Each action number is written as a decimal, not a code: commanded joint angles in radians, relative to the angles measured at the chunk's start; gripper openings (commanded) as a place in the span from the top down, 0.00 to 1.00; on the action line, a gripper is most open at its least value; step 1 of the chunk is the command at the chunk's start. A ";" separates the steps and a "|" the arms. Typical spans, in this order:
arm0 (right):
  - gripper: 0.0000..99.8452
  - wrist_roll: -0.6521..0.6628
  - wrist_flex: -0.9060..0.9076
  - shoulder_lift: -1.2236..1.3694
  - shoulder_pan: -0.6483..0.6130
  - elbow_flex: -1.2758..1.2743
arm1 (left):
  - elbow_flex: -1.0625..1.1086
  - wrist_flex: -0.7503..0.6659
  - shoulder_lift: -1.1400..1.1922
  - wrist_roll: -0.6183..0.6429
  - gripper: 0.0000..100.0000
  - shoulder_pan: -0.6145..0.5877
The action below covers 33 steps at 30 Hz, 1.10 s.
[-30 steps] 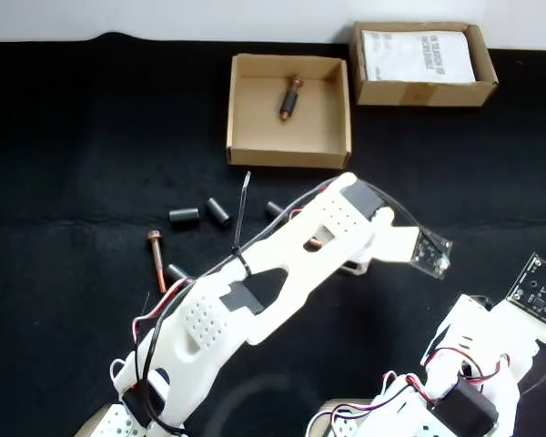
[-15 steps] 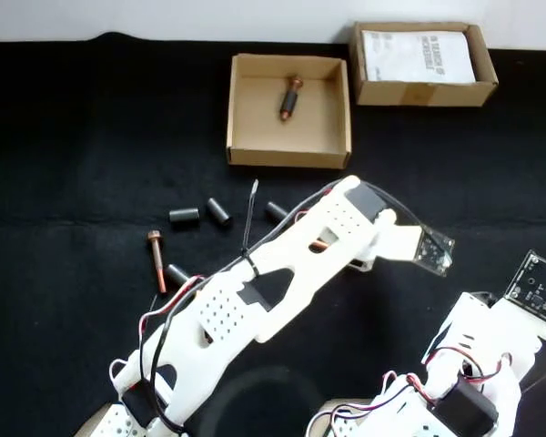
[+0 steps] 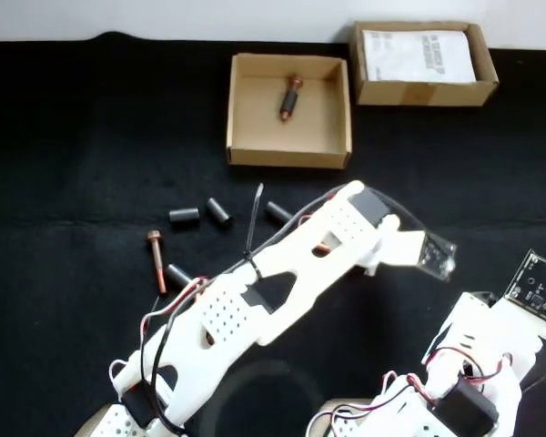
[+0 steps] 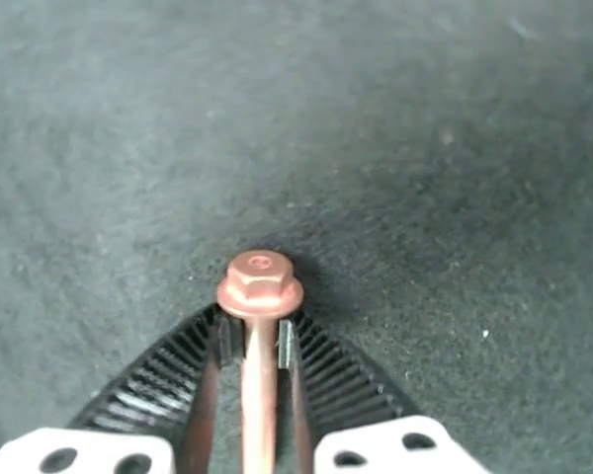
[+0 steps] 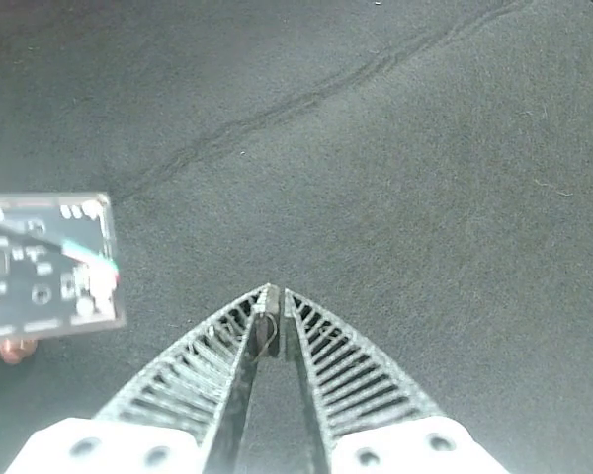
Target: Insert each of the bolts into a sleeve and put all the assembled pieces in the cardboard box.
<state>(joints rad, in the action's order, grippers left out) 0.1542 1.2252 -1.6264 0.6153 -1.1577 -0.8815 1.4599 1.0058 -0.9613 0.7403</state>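
Bolt, copper, flanged hex head: clamped in left gripper, fingers closed on the shank just below the head, head pointing away from the wrist. It sits low over the black bench; contact w/ the cloth cannot be told. In high view it lies under the far end of the left arm, right of centre.

Right gripper, lower right of high view: fingertips drawn together. A small dark shape sits between them, ID not possible.

Cardboard box, upper centre: 1 assembled piece inside. Nearest sleeve is just beside the left arm. Two further sleeves, mid sleeve and left sleeve, lie centre-left. Spare bolt and lower sleeve are near each other below them. Second box, upper right, holds paper.

Risks, as judged:
- Shank's free end sticks out on the wrist side, so there is exposed length for a sleeve. Mating may still need a re-grip, w/ drop risk.
- The grip is narrow and near the head, so the bolt may pivot under side load.
- The arm could sweep the nearest sleeve off position.
- The arms are close, so a clash is possible.
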 commanded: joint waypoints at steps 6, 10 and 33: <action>0.99 0.009 -0.019 0.001 0.004 -0.001 | -0.193 0.072 -0.170 0.284 0.99 -0.090; 0.99 0.009 -0.019 0.005 -0.002 -0.004 | -0.271 0.181 -0.225 0.384 0.99 -0.110; 0.99 -0.236 -0.113 0.644 -0.564 0.255 | -0.248 0.301 -0.736 0.872 0.99 -0.661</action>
<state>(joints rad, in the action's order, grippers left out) -0.0299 1.1178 -1.1124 0.0997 -1.0365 -1.2052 1.7561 0.4150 -0.1450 0.1358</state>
